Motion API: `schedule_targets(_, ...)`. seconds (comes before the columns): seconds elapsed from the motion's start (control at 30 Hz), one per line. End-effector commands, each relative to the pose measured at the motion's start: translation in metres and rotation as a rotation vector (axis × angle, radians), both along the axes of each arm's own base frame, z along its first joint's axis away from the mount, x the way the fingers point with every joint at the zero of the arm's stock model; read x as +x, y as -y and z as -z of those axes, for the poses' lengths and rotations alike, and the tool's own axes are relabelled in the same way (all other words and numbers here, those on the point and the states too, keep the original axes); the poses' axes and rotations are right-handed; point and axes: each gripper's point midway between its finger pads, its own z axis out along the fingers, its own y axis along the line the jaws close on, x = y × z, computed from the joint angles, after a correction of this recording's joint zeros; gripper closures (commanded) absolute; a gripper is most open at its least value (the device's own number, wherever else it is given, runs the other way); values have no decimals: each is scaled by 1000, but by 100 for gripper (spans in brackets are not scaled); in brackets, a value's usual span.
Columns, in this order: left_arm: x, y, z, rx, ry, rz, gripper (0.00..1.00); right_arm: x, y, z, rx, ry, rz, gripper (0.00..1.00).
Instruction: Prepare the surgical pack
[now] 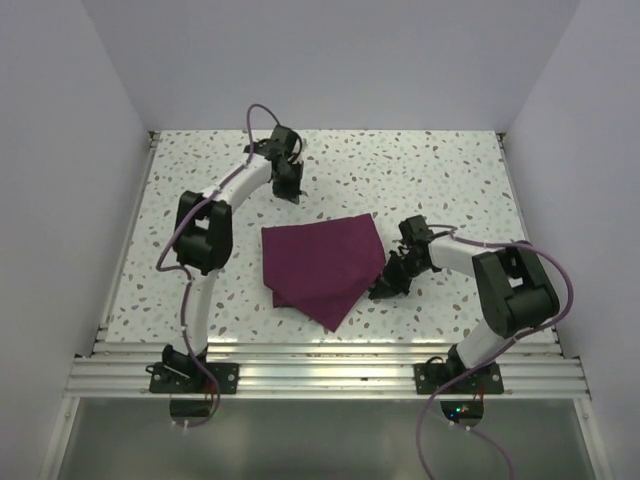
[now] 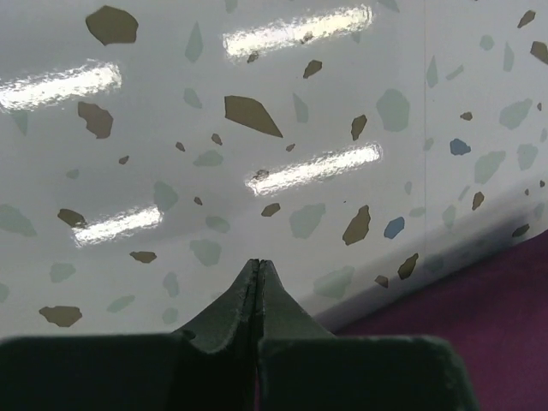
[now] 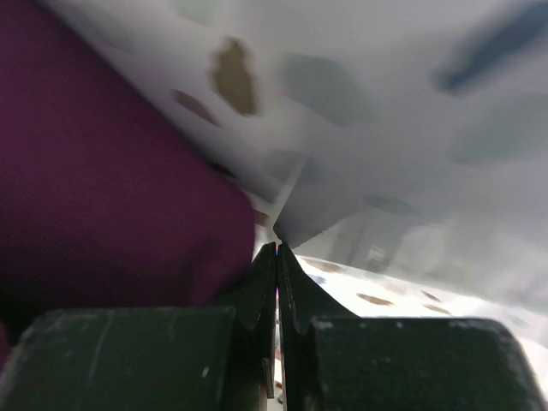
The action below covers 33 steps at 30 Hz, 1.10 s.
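- The surgical pack (image 1: pixel 322 265) lies flat on the worktop (image 1: pixel 430 170), roughly midway between the two arms.
- The left gripper (image 1: pixel 290 190) is behind the pack, beyond its back left corner (apart from it, with bare worktop between).
- The right gripper (image 1: pixel 380 290) is at the pack's right edge, just beside it; whether they touch cannot be told.
- The left arm's base (image 1: pixel 190 375) and the right arm's base (image 1: pixel 455 378) sit at the near edge, in front of the pack and to either side.
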Motion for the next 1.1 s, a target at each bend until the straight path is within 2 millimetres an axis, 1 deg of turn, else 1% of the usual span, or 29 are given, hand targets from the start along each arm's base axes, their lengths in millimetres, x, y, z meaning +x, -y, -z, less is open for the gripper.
schedule_targets(0.0,-16,3,-3,-33,-7,44,100,22,-16,6,10,50,17,100)
schedule_targets(0.07,-24,5,-1,-45,-24,55,100,27,-19,7,5,60,17,100)
schedule_targets(0.1,-36,1,11,-31,-62,57,100,28,-19,11,3,50,21,100)
schedule_targets(0.17,-49,-2,14,-29,-91,50,100,35,-21,11,3,57,16,100)
schedule_targets(0.2,-66,-5,26,-26,-136,52,100,38,-22,11,3,60,12,100)
schedule_targets(0.23,-70,-6,18,-41,-124,46,100,40,-23,13,0,54,8,100)
schedule_targets(0.27,-78,-7,19,-45,-132,47,100,50,-27,7,7,77,2,100)
schedule_targets(0.3,-97,-13,31,-28,-172,45,100,53,-27,6,-2,78,-7,100)
schedule_targets(0.33,-101,-13,19,-42,-147,39,100,56,-27,8,-6,73,-9,100)
schedule_targets(0.37,-108,-15,17,-48,-149,37,100,66,-31,2,1,99,-21,100)
schedule_targets(0.4,-122,-22,25,-31,-173,29,100,69,-32,1,2,97,-28,100)
schedule_targets(0.43,-125,-25,12,-39,-143,24,100,71,-33,5,-2,82,-34,100)
schedule_targets(0.47,-134,-29,15,-32,-157,18,100,82,-37,1,4,108,-47,100)
schedule_targets(0.53,-137,-36,1,-15,-121,2,100,89,-38,-1,-1,106,-63,100)
schedule_targets(0.57,-137,-39,-2,-6,-111,-1,100,100,-38,-4,-4,129,-76,100)
schedule_targets(0.63,-132,-58,-11,81,-78,-49,97,102,-26,-7,-48,116,-89,100)
schedule_targets(0.67,-120,-64,-23,90,-44,-71,90,107,-14,-11,-63,135,-99,95)
schedule_targets(0.7,-119,-73,-28,125,-44,-94,83,102,-4,-12,-77,123,-111,88)
schedule_targets(0.73,-114,-76,-36,139,-25,-113,75,103,13,-11,-111,120,-99,79)
schedule_targets(0.77,-103,-75,-54,136,21,-126,65,97,25,-18,-133,134,-139,62)
schedule_targets(0.8,-103,-75,-65,130,36,-133,61,94,32,-21,-142,140,-150,52)
schedule_targets(0.83,-100,-69,-80,108,65,-139,52,89,40,-23,-149,149,-186,38)
schedule_targets(0.87,-102,-60,-89,81,86,-121,48,84,44,-35,-149,167,-197,33)
schedule_targets(0.9,-105,-53,-106,62,132,-107,46,80,45,-39,-144,181,-216,29)
schedule_targets(0.93,-118,-29,-113,55,152,-41,40,74,41,-45,-115,198,-250,23)
schedule_targets(0.97,-126,-19,-123,54,183,-6,39,68,41,-50,-101,196,-257,20)
schedule_targets(1.0,-135,-11,-124,65,187,23,39,64,38,-59,-77,212,-265,18)
schedule_targets(1.03,-154,5,-119,55,165,71,39,59,34,-64,-38,217,-291,16)
schedule_targets(1.07,-162,11,-126,36,189,84,39,54,34,-67,-29,208,-299,15)
